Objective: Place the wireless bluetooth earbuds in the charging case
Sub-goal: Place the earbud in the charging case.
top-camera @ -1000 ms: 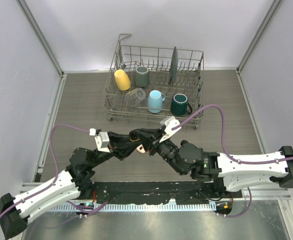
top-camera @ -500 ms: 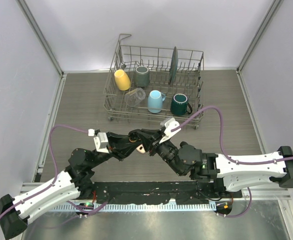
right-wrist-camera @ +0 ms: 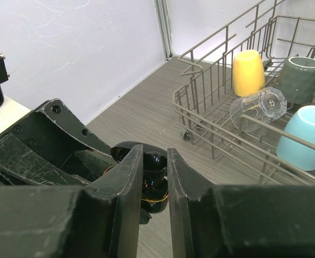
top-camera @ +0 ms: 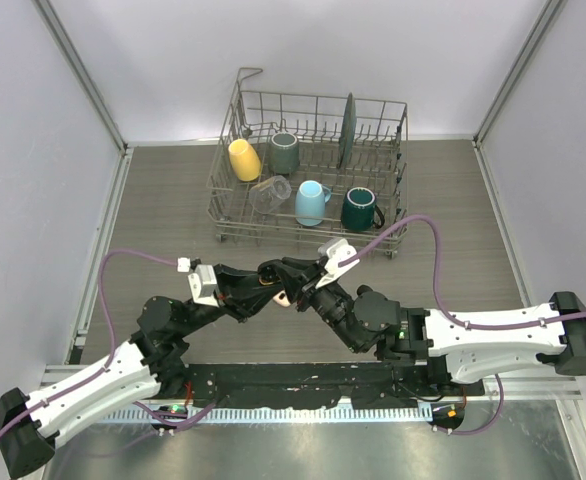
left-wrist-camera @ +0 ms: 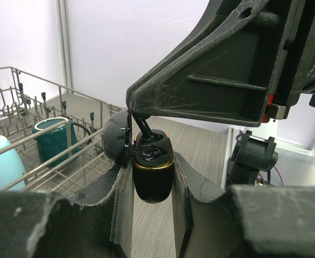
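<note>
My left gripper (left-wrist-camera: 153, 164) is shut on a black charging case (left-wrist-camera: 153, 180) with a gold rim, held upright above the table with its lid (left-wrist-camera: 116, 141) swung open to the left. My right gripper (right-wrist-camera: 154, 153) reaches in roughly level from the right, shut on a black earbud (right-wrist-camera: 156, 165). In the left wrist view the earbud's stem (left-wrist-camera: 142, 128) reaches from the right fingertips into the case's open top. In the top view both grippers meet (top-camera: 291, 290) over the middle of the table. How deep the earbud sits in its socket is hidden.
A wire dish rack (top-camera: 235, 215) stands just behind the grippers. It holds a yellow cup (top-camera: 244, 159), a grey mug (top-camera: 284, 152), a clear glass (top-camera: 271, 192), a light blue mug (top-camera: 311, 203), a dark green mug (top-camera: 358, 209) and an upright plate (top-camera: 348, 128).
The right arm has shifted slightly to the left and its cable has sagged lower. Both grippers stay shut and joined at the case.
</note>
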Controlling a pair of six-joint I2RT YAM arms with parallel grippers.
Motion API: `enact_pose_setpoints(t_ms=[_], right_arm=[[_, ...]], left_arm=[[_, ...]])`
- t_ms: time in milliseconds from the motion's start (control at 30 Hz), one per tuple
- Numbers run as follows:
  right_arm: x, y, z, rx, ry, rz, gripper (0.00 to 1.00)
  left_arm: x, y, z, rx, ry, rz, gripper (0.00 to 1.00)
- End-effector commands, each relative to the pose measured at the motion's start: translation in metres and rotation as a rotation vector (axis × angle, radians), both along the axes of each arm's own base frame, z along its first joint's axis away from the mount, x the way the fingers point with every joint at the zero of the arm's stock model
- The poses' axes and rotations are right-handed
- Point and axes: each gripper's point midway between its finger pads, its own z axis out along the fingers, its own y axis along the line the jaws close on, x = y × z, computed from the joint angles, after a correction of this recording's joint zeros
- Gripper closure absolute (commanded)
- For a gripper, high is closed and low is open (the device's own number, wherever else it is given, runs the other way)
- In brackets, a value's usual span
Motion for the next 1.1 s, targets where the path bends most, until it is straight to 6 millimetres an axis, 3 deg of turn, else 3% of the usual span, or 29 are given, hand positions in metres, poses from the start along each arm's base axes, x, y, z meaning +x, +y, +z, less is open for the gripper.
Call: enact_pose_setpoints(t_ms=[0,367,1067], right_arm=[[0.001,0.000,0.002,0.025,-0.008,-0.013,0.99],[0.002,-0.003,0.004,-0.002,-0.041,-0.014,0.99],[-0.011,0.003,-0.012,-0.123,-0.139,0.104,0.99]], left_arm=[[-0.007,0.005,0.037,-0.094,-0.064,-0.019,1.00],[-0.008,0.007,0.040,-0.111,-0.062,-0.016,1.00],[0.005,0.021,0.046,-0.170,-0.050,0.087,1.00]])
